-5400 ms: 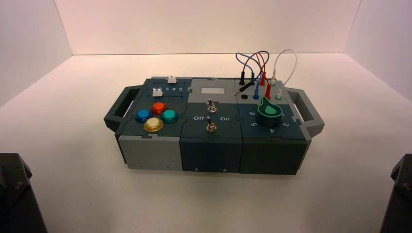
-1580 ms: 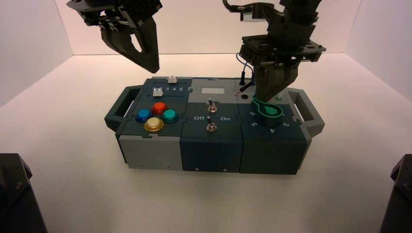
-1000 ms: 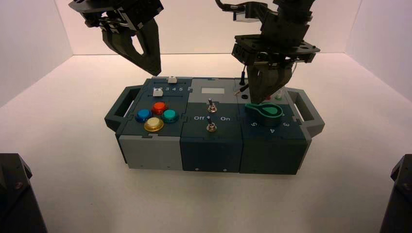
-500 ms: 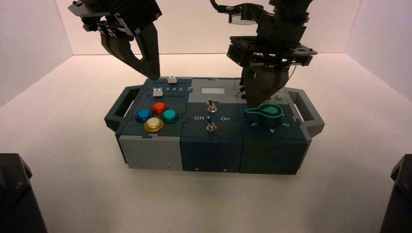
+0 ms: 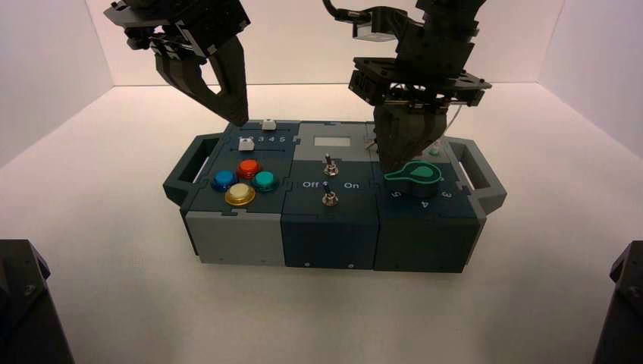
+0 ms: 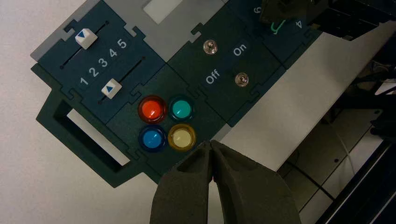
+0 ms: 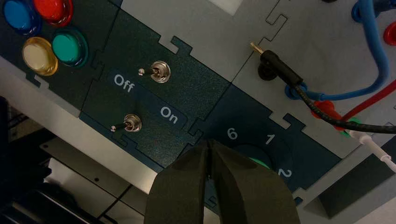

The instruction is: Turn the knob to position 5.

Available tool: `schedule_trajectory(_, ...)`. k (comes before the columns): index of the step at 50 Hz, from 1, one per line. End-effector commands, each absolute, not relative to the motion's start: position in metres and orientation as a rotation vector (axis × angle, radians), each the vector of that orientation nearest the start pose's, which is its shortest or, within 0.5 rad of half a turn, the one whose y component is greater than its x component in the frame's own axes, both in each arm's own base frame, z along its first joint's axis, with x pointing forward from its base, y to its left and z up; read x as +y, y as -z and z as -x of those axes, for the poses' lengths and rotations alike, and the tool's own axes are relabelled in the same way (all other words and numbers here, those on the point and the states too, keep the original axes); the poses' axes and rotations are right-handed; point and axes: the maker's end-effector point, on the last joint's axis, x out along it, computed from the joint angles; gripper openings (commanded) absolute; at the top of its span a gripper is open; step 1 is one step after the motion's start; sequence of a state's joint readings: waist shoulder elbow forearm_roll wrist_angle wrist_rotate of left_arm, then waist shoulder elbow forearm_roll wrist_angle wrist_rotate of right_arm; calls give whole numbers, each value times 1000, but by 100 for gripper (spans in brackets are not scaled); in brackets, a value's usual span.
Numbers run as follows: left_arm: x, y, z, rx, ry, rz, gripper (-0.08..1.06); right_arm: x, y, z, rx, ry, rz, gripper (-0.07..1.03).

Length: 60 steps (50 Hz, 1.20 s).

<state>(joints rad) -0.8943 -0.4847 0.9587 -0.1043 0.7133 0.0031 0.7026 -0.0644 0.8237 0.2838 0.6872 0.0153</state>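
The right gripper, its fingers closed together with nothing between them, reaches down to the pointed end of the green knob on the right front panel of the box. Whether fingers and knob touch cannot be told; in the right wrist view the fingers cover most of the knob. The white 5 is printed beside the knob's base, on its front left, next to the 4 at the front.

At left, the left gripper, also clenched on nothing, hovers above the box's left rear, near two white sliders. Red, blue, green and yellow buttons sit together on the left front panel. On the middle front panel, two metal switches lean toward "Off." Blue, red, black and white wires run over the right rear panel, where a black plug shows its bare metal tip.
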Motion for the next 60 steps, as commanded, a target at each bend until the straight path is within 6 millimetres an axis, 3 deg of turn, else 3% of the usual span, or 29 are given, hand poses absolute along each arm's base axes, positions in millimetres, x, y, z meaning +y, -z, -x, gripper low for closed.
schedule_trajectory(1, -203, -126, -147, 1123, 811, -429, -3, 213, -60, -198, 1455, -562, 182, -2)
schedule_trajectory(46, -204, -124, -148, 1125, 810, -432, -3, 211, -60, -196, 1452, -565, 184, -2)
schedule_trajectory(60, -203, -124, -148, 1121, 809, -439, -3, 218, -76, -209, 1364, -582, 167, -2)
